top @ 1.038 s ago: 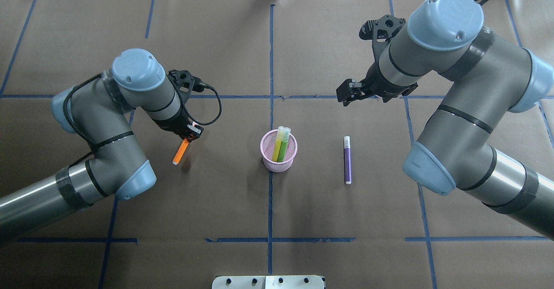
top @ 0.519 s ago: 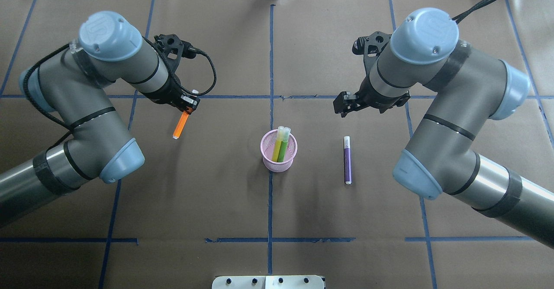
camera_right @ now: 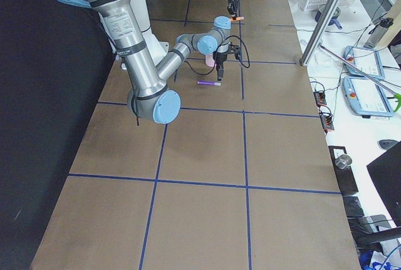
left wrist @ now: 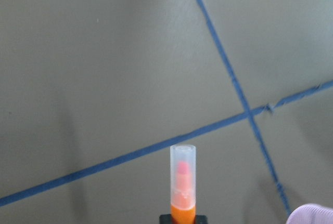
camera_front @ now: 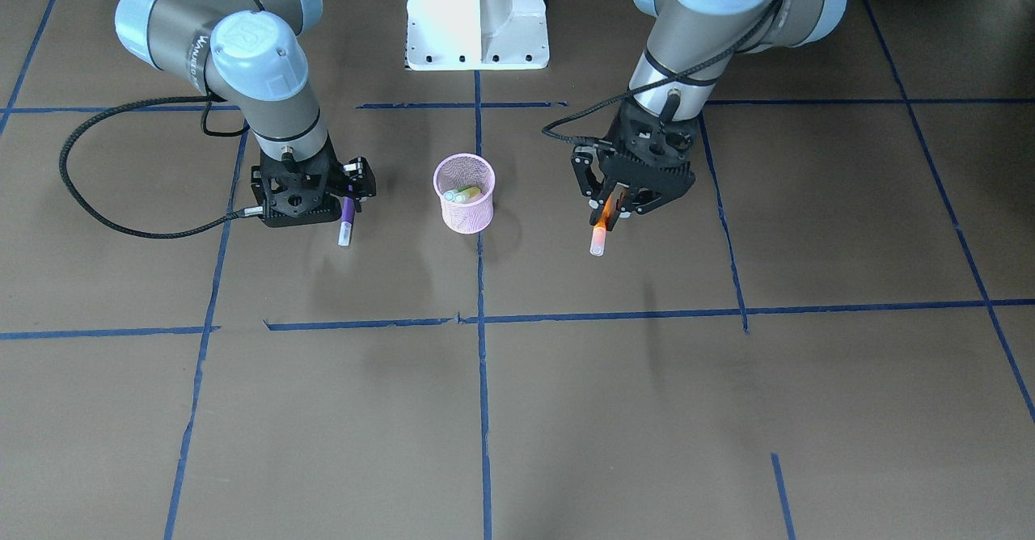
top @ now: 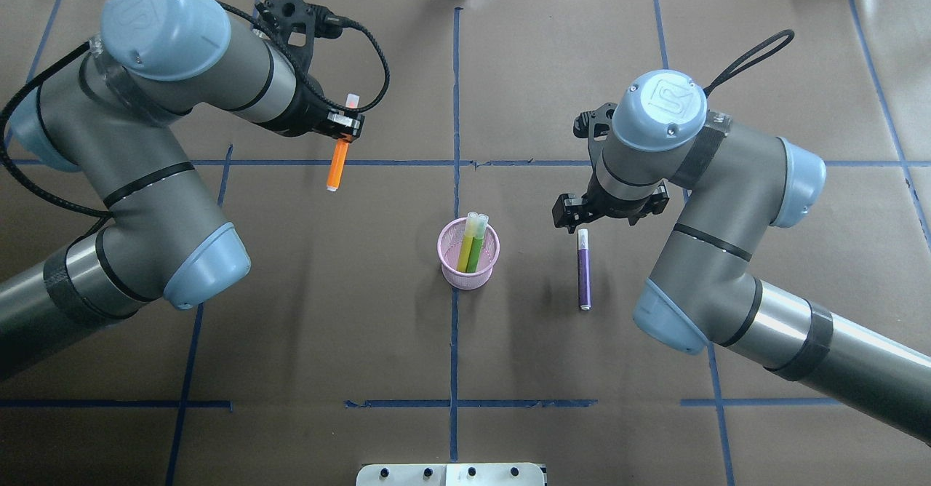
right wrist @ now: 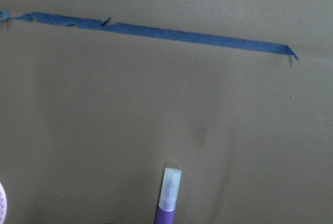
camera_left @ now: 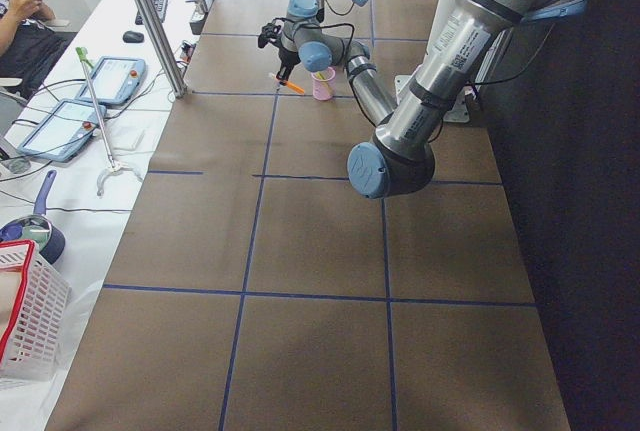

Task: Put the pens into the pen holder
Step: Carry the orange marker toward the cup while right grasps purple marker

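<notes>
Beyond the left pincer, gripped around its middle in the clenched fingers, the orange pen hangs cap-first, clear of the counter. The pen holder stands well to that pincer's right and nearer the robot, with two pens leaning inside. Carry across high, tip the pen steeper, aim for the free part of the mouth, and let go low. Your right pincer, spread and empty, hovers over the cap end of the purple pen, which lies flat.
</notes>
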`<state>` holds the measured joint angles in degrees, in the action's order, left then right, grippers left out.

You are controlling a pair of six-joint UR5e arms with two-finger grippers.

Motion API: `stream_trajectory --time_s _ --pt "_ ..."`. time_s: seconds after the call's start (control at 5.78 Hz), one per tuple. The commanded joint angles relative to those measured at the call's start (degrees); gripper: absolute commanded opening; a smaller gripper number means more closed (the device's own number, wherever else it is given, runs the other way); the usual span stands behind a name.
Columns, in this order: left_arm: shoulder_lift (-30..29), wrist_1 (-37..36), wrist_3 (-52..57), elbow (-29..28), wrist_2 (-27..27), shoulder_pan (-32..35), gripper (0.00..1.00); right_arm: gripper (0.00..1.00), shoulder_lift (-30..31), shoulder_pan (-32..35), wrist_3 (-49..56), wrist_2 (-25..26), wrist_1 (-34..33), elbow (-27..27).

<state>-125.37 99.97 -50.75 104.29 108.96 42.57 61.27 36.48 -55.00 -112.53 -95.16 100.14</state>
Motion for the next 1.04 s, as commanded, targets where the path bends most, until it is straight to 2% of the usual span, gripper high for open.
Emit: stream_trajectory --time_s 0.0,0.17,0.52,0.86 --pt "-2.15 3.11 -7.05 1.09 -5.04 -1.16 0.00 1.00 0.34 -0.71 -4.82 -0.32 4.15 -4.92" --pt "-2.60 3.21 -9.08 1.18 -6.82 -1.87 0.00 1.00 0.43 -0.62 -9.29 -1.02 6.71 -7.21" --pt "-4.00 3.21 -11.90 1.18 -12.34 -4.93 0.00 1.00 -0.36 -0.27 -13.80 -3.48 7.88 -7.24" --pt "-4.01 3.30 -12.01 1.09 -12.99 -6.43 0.00 1.00 -0.19 -0.18 -15.32 -4.36 7.88 -7.32"
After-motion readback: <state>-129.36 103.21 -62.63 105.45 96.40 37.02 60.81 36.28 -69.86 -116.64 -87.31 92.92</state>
